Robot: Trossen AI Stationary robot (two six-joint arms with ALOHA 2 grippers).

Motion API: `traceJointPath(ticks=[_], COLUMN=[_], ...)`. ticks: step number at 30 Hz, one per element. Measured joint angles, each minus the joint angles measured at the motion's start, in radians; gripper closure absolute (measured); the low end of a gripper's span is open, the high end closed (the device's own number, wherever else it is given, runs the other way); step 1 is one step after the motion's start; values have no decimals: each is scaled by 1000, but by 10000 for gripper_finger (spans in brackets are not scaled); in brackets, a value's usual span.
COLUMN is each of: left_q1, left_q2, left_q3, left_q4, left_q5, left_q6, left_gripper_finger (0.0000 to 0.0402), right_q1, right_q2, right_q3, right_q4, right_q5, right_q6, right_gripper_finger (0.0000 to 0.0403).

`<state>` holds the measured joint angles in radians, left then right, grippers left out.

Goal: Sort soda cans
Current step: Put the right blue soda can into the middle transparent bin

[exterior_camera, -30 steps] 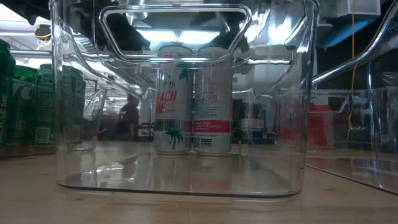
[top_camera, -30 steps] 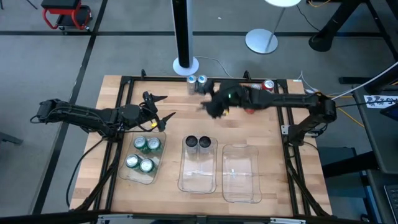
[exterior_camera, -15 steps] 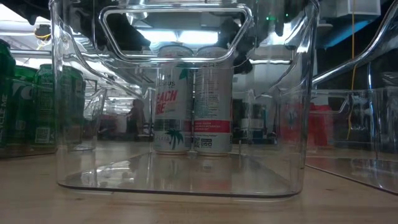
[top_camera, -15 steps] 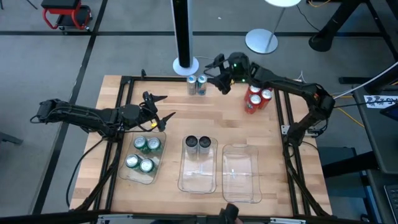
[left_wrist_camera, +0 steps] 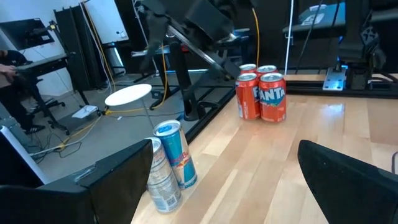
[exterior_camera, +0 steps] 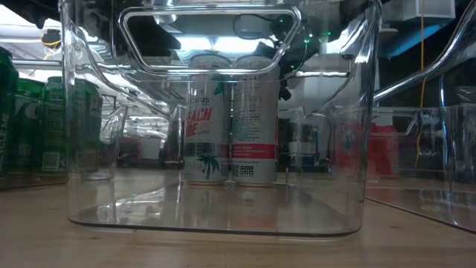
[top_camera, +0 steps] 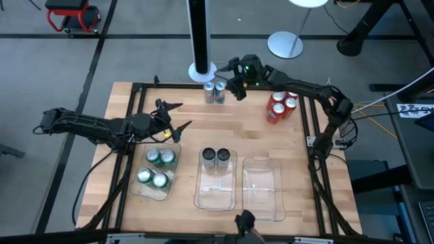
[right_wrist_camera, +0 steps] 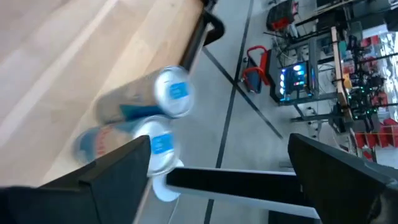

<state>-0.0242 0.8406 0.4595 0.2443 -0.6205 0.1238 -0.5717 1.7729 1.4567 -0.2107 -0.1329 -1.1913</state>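
Two silver-blue cans (top_camera: 214, 91) stand at the table's far edge, right gripper (top_camera: 232, 80) spread empty beside them; left gripper (top_camera: 171, 119) released above the green cans (top_camera: 156, 167)

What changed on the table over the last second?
The right gripper, open and empty, swung from mid-table to the far edge, beside the two silver-blue cans. The left gripper, the red cans and the cans already in trays stayed put.

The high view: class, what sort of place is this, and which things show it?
Probably a robotics lab or workshop: two robot arms mounted on a framed wooden table, and a bare grey floor with cables.
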Motion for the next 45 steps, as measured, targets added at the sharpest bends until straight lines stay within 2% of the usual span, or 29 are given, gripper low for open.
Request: traceJointPath(ticks=[9,14,23,28,45], left_q1=[0,0,0,0,0], left_q2=[0,0,0,0,0], left_q3=[0,0,0,0,0], left_q4=[-2,-2,-2,-2,-2], left_q5=[0,0,0,0,0], left_q6=[14,10,7,7,6], left_gripper_finger=[13,13,13,13,13], right_q1=[-7,-13,-33,-32,-32], right_q2=[195,268,307,322,384], right_q3=[385,484,499,499,498], right_q4=[-344,-465,-518,-559,-546], right_q5=[1,-25,-47,-122,-68], right_q6=[47,84,111,113,121], right_gripper_finger=[23,23,23,23,23])
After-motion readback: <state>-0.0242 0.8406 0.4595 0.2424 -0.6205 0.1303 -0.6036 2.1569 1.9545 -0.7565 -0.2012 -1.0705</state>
